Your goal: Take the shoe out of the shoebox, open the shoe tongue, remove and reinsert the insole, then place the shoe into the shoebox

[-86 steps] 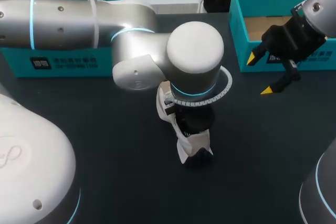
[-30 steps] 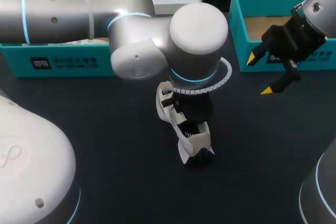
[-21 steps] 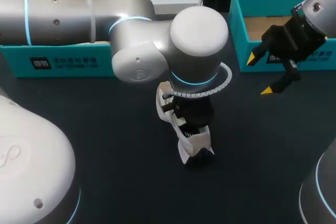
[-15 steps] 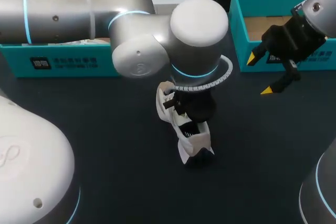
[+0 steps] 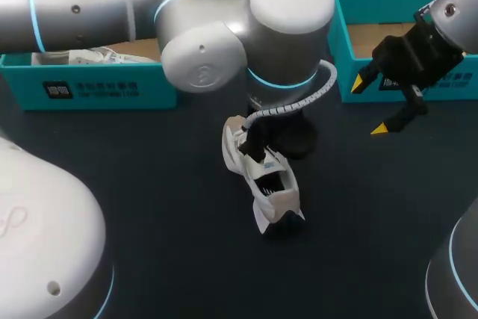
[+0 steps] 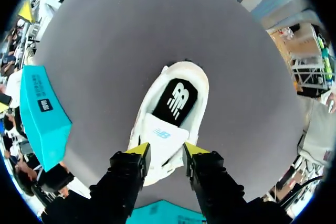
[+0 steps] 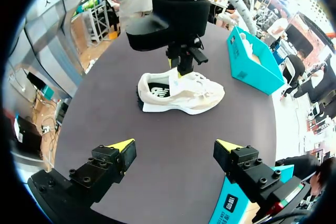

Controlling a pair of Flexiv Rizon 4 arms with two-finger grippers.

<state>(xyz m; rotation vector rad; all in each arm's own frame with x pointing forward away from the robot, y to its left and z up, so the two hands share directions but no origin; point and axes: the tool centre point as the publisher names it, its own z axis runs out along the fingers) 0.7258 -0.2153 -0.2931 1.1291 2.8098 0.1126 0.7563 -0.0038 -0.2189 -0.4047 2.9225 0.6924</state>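
A white shoe (image 5: 263, 181) with a black insole (image 6: 177, 100) lies on its sole in the middle of the dark table (image 5: 164, 207). Its tongue (image 6: 161, 136) is pulled up and forward. My left gripper (image 6: 166, 149) hangs just above the tongue, open, with the yellow fingertips (image 6: 138, 149) on either side of it. Seen from the right wrist view, the left gripper (image 7: 181, 70) stands over the shoe (image 7: 181, 94). In the head view my left arm (image 5: 287, 28) hides its own fingers. My right gripper (image 5: 370, 106) is open and empty, off to the right of the shoe.
A teal shoebox (image 5: 89, 84) with a white shoe in it stands at the back left. A second teal box (image 5: 403, 5) with a brown inside stands at the back right, just behind my right gripper. Bare table lies in front of the shoe.
My left arm has risen and drawn back from the shoe, and its fingers are about as far apart as before. More of the shoe's opening now shows. The right arm has not moved.
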